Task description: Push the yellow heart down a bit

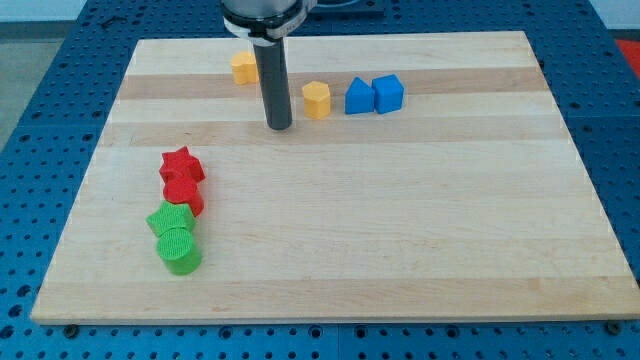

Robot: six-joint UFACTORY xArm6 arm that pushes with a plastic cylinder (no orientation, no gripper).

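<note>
A yellow block [243,68], whose notched top suggests a heart, lies near the board's top edge, partly hidden behind my rod. A second yellow block [316,100], roughly hexagonal, lies to the right of the rod. My tip [279,127] rests on the board below and to the right of the first yellow block, and left of and slightly below the second. It touches neither block.
A blue triangular block [359,96] and a blue cube [388,93] touch each other right of the yellow blocks. At the left, a red star [182,165], a red block [185,194], a green star [170,218] and a green cylinder [180,251] form a column on the wooden board [400,220].
</note>
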